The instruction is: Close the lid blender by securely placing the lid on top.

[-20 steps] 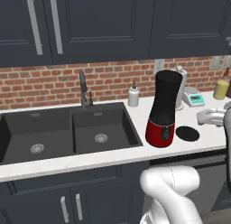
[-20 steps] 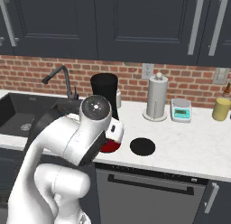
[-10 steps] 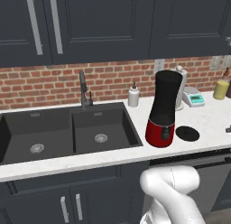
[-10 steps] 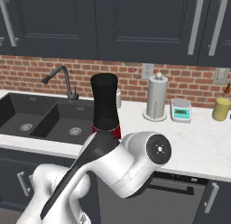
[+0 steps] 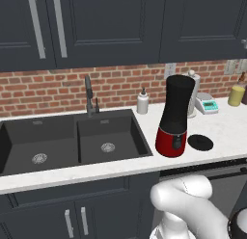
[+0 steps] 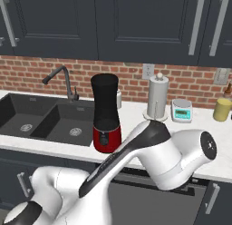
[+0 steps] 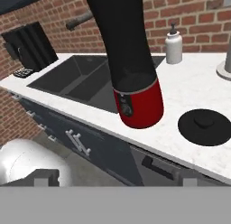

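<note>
Far left on the white counter (image 5: 226,125): a dark double sink (image 5: 72,141) with a curved faucet (image 5: 89,95) at its back edge, against the red brick wall (image 5: 58,91). Just right of the sink, near the wall: a small white soap bottle (image 5: 143,101), upright.

Next along: the blender (image 5: 174,115), standing upright near the counter's front edge, long axis vertical, black tapered jar widening toward an open mouth at the top, rounded red base below with the dark panel facing forward. From the hand view, the same blender (image 7: 131,60) leaning slightly left in frame, panel turned toward the camera.

Just right of the blender, apart from it: the lid (image 5: 200,142), lying flat on the counter, knob pointing up, not on the jar. In the hand view the lid (image 7: 207,127) low right, knob visible at centre.

Behind these: a paper towel roll (image 6: 157,96) on its stand, upright; then a small kitchen scale (image 6: 182,110); then a yellowish jar (image 6: 222,109) at far right.

Gripper (image 7: 115,180) low in the hand view, above counter level, off to the right of the blender and lid, fingertips spread wide apart, nothing between them.
</note>
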